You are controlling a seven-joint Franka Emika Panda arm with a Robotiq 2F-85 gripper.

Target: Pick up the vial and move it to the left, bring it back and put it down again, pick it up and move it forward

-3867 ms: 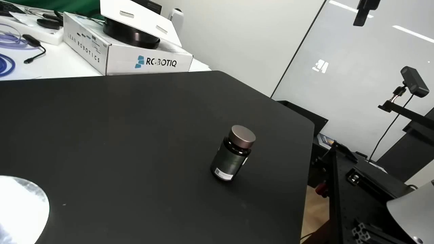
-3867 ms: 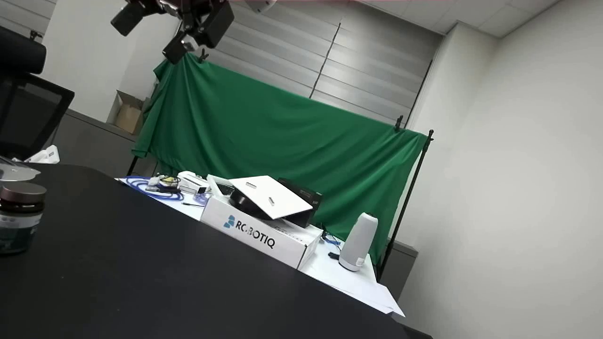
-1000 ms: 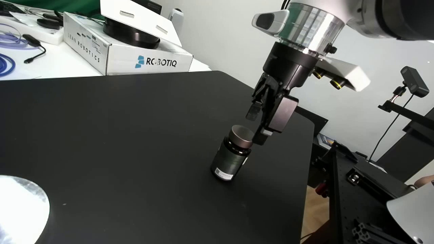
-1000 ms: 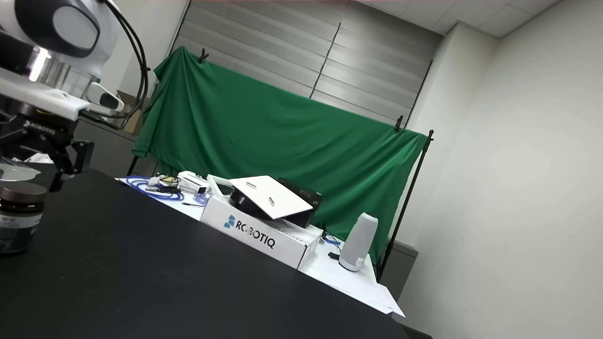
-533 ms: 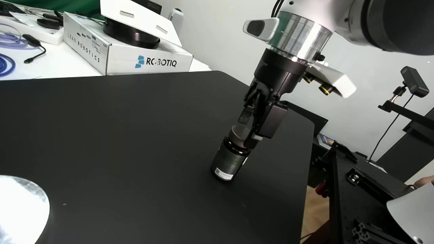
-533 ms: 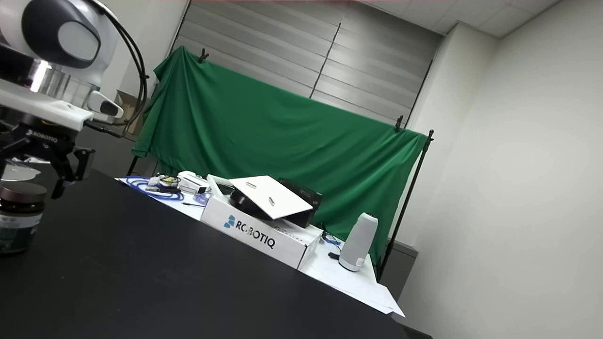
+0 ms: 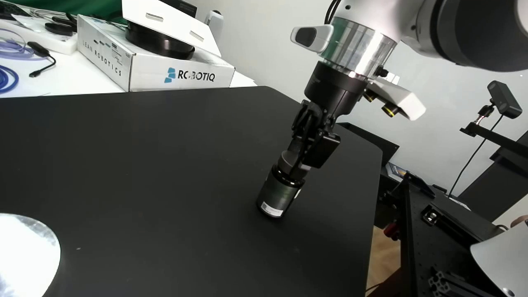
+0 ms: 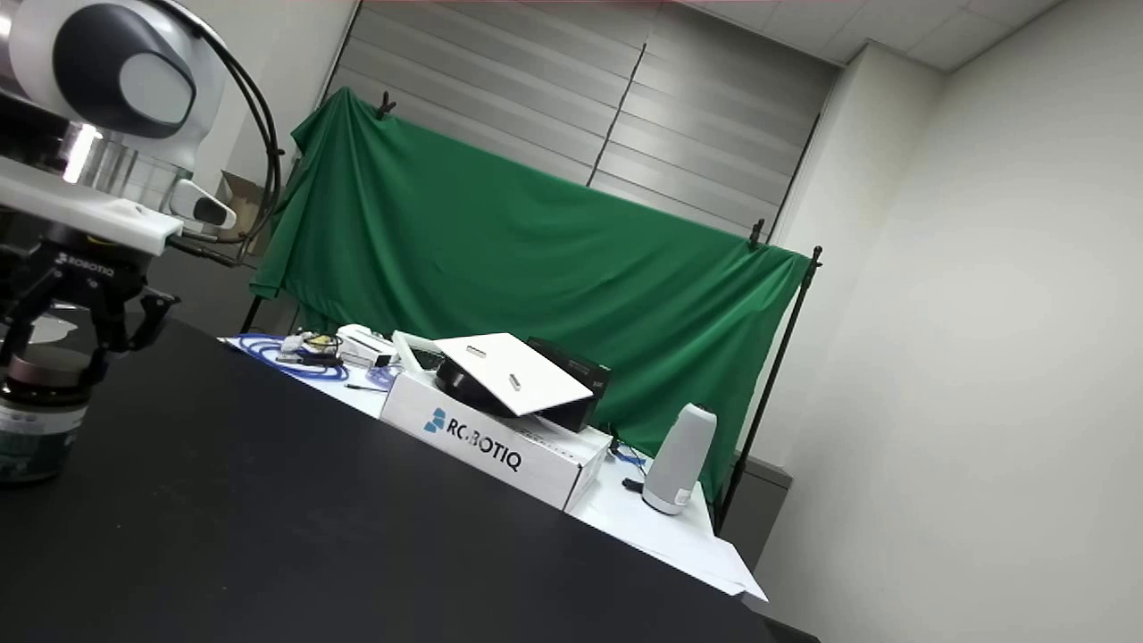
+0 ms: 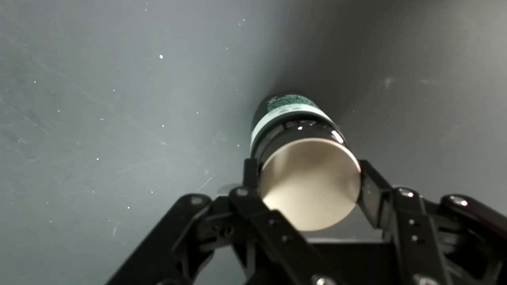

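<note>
Vial (image 7: pixel 279 190), 1, dark-bodied, brown-capped. Gripper (image 9: pixel 309 178) clamped on its cap (image 9: pixel 311 190); in the wrist view, 2 fingers (image 9: pixel 250 174) touch at 9 and 3 o'clock.

Vial cap (image 7: pixel 286 160) partly behind tool (image 7: pixel 293 162) in an exterior view

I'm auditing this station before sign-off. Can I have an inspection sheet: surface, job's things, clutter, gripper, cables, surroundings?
Surface: black table; pale specks and scratches in the wrist view.
Job's things: vial, capped; it stands on the table.
Clutter: Robotiq box on the white table, bearing a black roll and slanted white panel.
Gripper: shut on the vial's cap.
Cables: blue coil on the white table; black cables beside the arm.
Surroundings: green cloth, white wall, camera.
</note>
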